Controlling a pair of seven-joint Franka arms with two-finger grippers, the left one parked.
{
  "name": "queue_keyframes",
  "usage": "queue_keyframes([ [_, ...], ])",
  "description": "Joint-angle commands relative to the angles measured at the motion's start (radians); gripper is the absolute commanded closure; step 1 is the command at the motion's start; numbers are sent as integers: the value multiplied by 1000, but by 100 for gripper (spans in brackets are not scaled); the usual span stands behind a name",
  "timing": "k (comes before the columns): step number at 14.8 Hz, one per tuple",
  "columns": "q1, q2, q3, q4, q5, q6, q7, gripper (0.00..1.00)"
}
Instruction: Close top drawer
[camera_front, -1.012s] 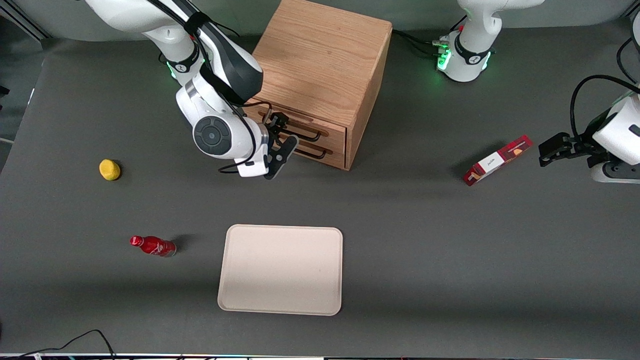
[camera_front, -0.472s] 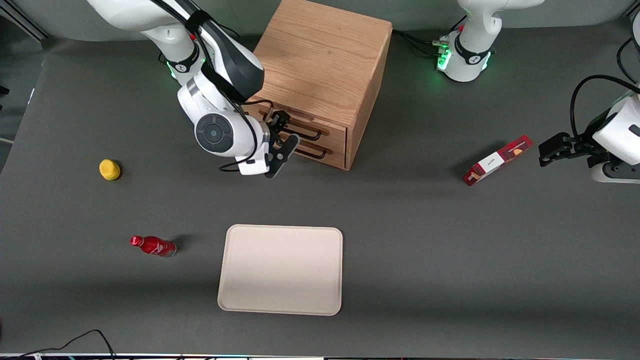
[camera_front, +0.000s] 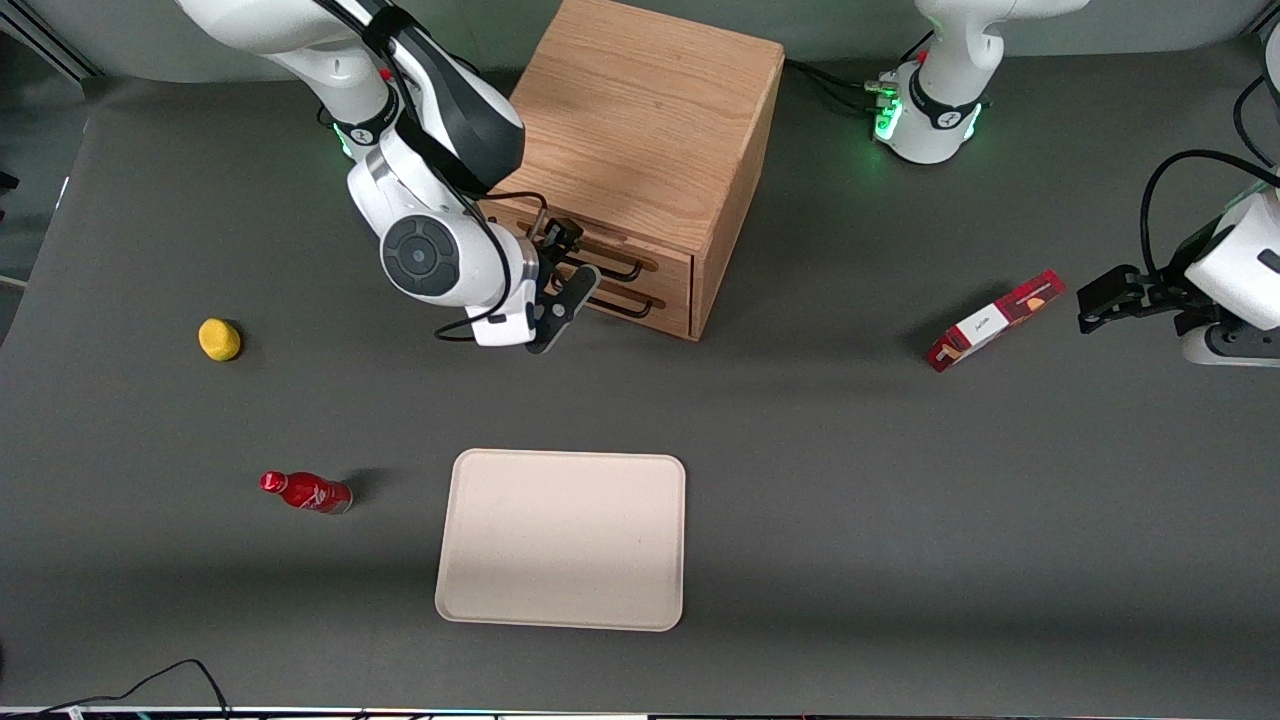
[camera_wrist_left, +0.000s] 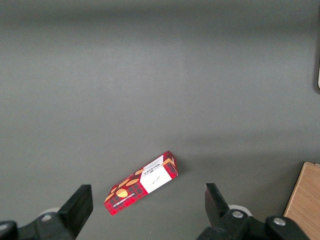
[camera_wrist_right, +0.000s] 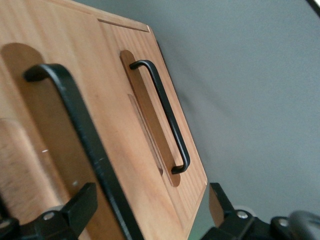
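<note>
The wooden cabinet (camera_front: 640, 110) stands at the back of the table. Its top drawer (camera_front: 670, 262) has its front level with the lower drawer's front (camera_front: 672, 308), and no interior shows. My right gripper (camera_front: 575, 266) is open right in front of the drawer fronts, at the working arm's end of the black handles. In the right wrist view the gripper (camera_wrist_right: 147, 212) is close to the wood. The top drawer's handle (camera_wrist_right: 85, 145) runs between its fingers (camera_wrist_right: 75, 210), and the lower drawer's handle (camera_wrist_right: 165, 115) lies farther along. Nothing is held.
A beige tray (camera_front: 560, 540) lies nearer the camera than the cabinet. A red bottle (camera_front: 305, 492) and a yellow lemon (camera_front: 219, 339) lie toward the working arm's end. A red box (camera_front: 995, 320) lies toward the parked arm's end and shows in the left wrist view (camera_wrist_left: 142, 182).
My right arm's wrist has shifted slightly upward, and the gripper stays at the drawer fronts. The drawers have not visibly moved.
</note>
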Motion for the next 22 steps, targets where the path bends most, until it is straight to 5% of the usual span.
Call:
queue_keyframes([
  [1, -10, -17, 17, 30, 33, -45, 40, 0],
  [6, -19, -56, -31, 103, 30, -111, 119, 0],
  [11, -16, -162, -263, 99, 6, -107, 153, 0],
  [14, -13, -218, -372, 94, -149, -82, 189, 0],
  [18, -4, -302, -580, 48, -159, -54, 211, 0],
  [20, -2, -327, -629, 33, -169, -56, 211, 0],
  [22, 0, -343, -637, 10, -250, -54, 217, 0],
])
